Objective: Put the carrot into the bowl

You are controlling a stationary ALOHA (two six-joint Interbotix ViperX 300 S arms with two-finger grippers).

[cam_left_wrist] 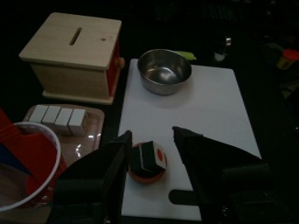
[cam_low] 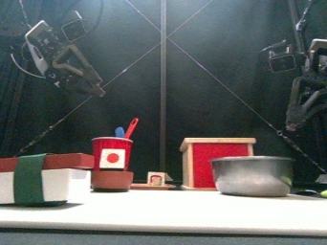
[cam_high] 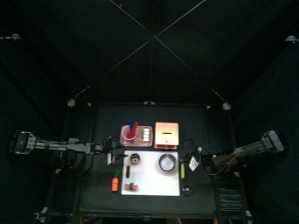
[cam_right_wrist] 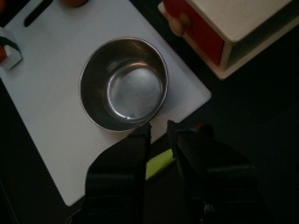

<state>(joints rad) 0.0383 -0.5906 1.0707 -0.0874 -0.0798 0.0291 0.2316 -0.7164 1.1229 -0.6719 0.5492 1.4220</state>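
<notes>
Bowl (cam_right_wrist: 125, 84) sits empty below right end effector (cam_right_wrist: 160, 144), partly open; left end effector (cam_left_wrist: 149, 144) wide.

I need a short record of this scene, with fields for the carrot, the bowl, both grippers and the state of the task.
carrot: on the black table beside the white board, outside the bowl
bowl: upright on the board, empty
left gripper: open, high over a small red and black piece
right gripper: high, near the bowl
task: not yet done
</notes>
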